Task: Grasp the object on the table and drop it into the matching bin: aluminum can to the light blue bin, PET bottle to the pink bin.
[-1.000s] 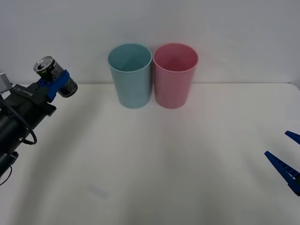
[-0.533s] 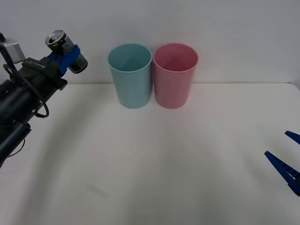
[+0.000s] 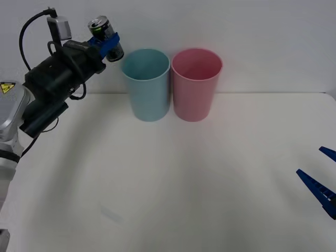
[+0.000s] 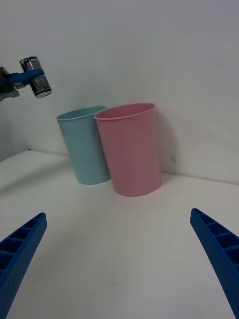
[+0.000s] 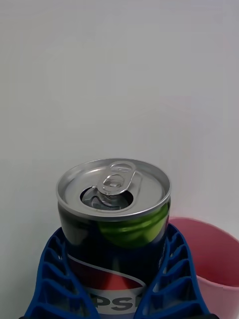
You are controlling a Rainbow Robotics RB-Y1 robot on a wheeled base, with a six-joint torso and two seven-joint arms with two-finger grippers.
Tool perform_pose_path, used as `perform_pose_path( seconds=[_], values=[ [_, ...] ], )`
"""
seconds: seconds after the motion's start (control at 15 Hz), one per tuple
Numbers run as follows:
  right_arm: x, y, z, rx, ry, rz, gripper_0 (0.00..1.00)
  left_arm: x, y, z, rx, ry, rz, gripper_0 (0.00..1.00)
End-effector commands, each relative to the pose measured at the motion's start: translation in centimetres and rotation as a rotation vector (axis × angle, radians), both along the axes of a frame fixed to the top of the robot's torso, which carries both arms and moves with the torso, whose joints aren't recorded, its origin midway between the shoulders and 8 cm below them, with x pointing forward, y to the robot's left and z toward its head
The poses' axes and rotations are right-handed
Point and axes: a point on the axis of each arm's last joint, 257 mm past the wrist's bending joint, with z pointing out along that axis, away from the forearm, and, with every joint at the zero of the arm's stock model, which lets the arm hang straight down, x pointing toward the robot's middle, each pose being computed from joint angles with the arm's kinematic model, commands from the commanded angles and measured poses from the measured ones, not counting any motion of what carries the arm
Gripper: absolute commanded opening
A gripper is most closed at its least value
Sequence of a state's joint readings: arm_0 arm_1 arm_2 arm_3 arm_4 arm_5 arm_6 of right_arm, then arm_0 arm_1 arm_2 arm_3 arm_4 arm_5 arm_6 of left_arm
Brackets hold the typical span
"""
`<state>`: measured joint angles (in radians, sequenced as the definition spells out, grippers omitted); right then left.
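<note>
Above the bench (image 3: 168, 184), well to the right of the pink bin (image 3: 196, 84), the right gripper (image 3: 321, 176) waits, jaws spread. Beyond, the left gripper (image 3: 107, 43) pinches the aluminum can (image 3: 105, 37) aloft beside the light blue bin (image 3: 146, 84); centre it over the rim before releasing.

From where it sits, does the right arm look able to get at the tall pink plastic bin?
Probably yes: the right gripper is open, holds nothing, and bare white table lies between it and the pink bin.
</note>
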<state>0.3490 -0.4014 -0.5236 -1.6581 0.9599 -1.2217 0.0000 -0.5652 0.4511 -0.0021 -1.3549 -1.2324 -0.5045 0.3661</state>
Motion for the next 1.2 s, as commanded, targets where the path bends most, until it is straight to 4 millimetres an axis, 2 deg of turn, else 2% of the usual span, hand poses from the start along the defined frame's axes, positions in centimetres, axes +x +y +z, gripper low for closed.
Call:
perform_pose_path(
  seconds=[0.07,0.27,0.47,0.6,0.87,0.93,1.0,1.07,1.13,1.2],
  values=[
    [0.0,0.0,0.0,0.0,0.0,0.0,1.0,2.4,-2.0,0.0,0.034,0.016,-0.005,0.0],
    [0.0,0.0,0.0,0.0,0.0,0.0,1.0,4.7,-4.3,0.0,0.073,0.028,0.0,0.0],
    [0.0,0.0,0.0,0.0,0.0,0.0,1.0,6.2,-5.5,0.0,0.106,0.037,0.008,0.0],
    [0.0,0.0,0.0,0.0,0.0,0.0,1.0,6.5,-6.4,0.1,0.12,0.034,0.006,0.01],
    [0.0,0.0,0.0,0.0,0.0,0.0,1.0,6.5,-6.6,0.1,0.128,0.032,0.006,0.02],
    [0.0,0.0,0.0,0.0,0.0,0.0,1.0,6.5,-6.6,0.1,0.128,0.032,0.006,0.09],
    [0.0,0.0,0.0,0.0,0.0,0.0,1.0,6.5,-6.6,0.1,0.129,0.031,0.006,0.27],
    [0.0,0.0,0.0,0.0,0.0,0.0,1.0,6.5,-6.7,0.1,0.132,0.028,0.006,0.9],
    [0.0,0.0,0.0,0.0,0.0,0.0,1.0,6.5,-6.5,0.0,0.138,0.026,0.008,1.0],
    [0.0,0.0,0.0,0.0,0.0,0.0,1.0,6.5,-6.5,0.1,0.138,0.024,0.01,1.0]
  ],
)
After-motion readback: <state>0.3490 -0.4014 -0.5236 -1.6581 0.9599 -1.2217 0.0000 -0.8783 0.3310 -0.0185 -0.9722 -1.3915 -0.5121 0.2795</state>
